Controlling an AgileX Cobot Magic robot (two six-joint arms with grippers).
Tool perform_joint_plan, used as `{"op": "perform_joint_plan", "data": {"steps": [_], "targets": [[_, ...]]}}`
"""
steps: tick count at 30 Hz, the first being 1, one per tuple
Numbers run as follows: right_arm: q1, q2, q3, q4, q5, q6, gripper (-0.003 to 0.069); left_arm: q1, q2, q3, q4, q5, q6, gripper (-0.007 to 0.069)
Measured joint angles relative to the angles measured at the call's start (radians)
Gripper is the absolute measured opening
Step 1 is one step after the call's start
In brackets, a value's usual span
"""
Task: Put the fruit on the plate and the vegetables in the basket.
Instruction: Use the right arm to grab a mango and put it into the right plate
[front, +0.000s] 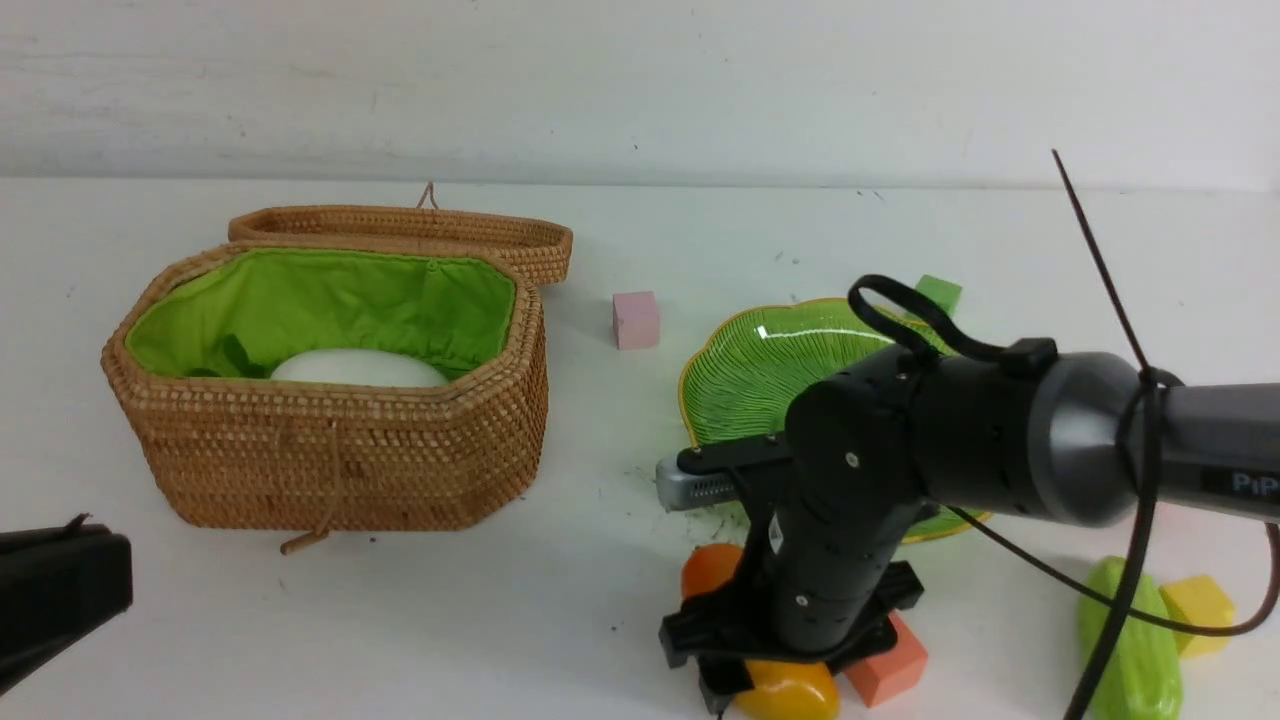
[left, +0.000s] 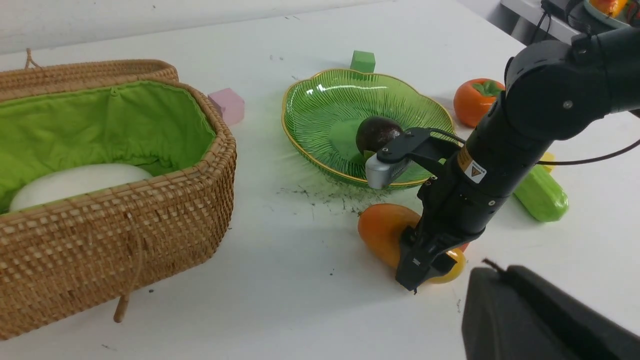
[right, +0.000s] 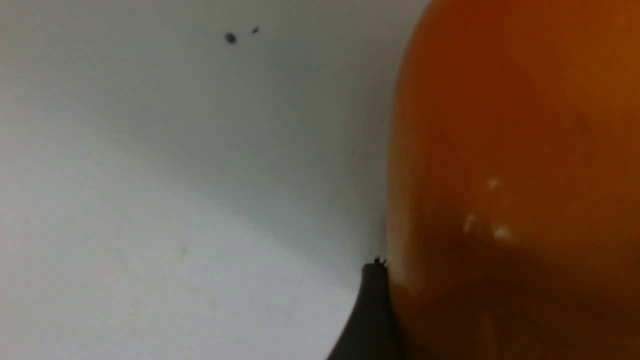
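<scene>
Left wrist view | step: picking up mango (left: 382, 230), lower centre on table (left: 280, 290), near plate (left: 320, 115) | right gripper (left: 425, 267) straddles it, clamped or not: cannot tell | next: firm squeeze, lift over rim.

A white table (front: 620, 230) fills most of the front view, running from the bottom edge up to a straight seam about a quarter of the way down the frame. Above that seam stands a plain white wall (front: 640, 80), faintly streaked and smudged along its width. The tabletop is matte and well used: small dark specks (front: 785, 258) sit right of centre in the upper half, and a patch of dark scuffs (left: 320, 195) shows more plainly in the left wrist view. The light is soft and even, throwing only pale, blurred shadows on the table.
</scene>
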Motion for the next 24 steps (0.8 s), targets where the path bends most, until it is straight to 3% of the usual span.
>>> {"op": "perform_joint_plan", "data": {"steps": [11,16,24], "targets": [[0.000,-0.018,0.000,0.106,0.013,-0.148,0.0566,0.000,0.000,0.000,0.000,0.010,0.002,-0.0013],[-0.017,-0.184,-0.021,0.135,0.015,-0.214,0.0566,0.000,0.000,0.000,-0.002,0.011,0.062,-0.0013],[-0.219,-0.288,-0.121,0.019,-0.136,-0.206,0.0566,0.000,0.001,0.001,-0.143,-0.137,0.253,-0.0013]]}}
